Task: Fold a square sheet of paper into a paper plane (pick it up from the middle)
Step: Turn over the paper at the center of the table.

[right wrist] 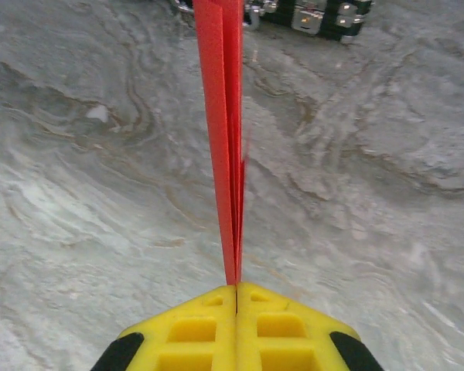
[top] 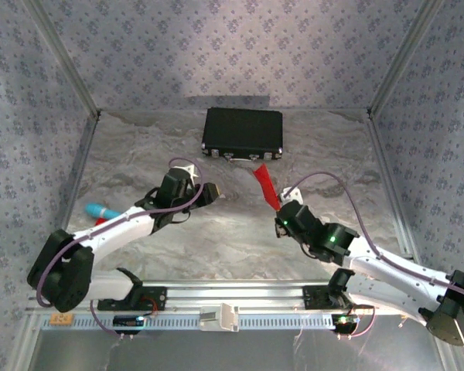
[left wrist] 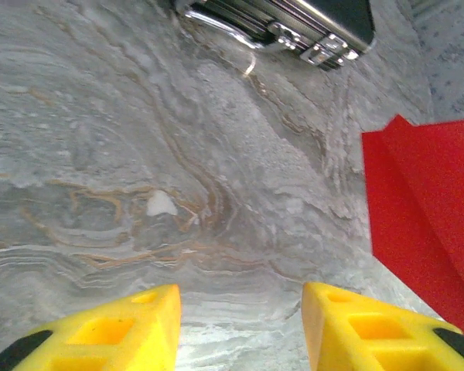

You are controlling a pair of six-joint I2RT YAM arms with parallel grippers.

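Right wrist: right end effector [right wrist: 237,287] pinching plane [right wrist: 226,116], tip toward case [right wrist: 325,14]; left end effector [left wrist: 240,309] spread.

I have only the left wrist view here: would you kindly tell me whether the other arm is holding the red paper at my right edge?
Observer: Yes. The right pincer is shut on the folded red paper, with the paper standing on edge between its fingers.
Operator: Thank you. Where does the paper's far end point?
Observer: From above, it points at the black case, close to the case's near edge. I cannot tell whether they touch.
Operator: Is anything lying beside my arm?
Observer: A small turquoise object lies on the table to the left of your arm.
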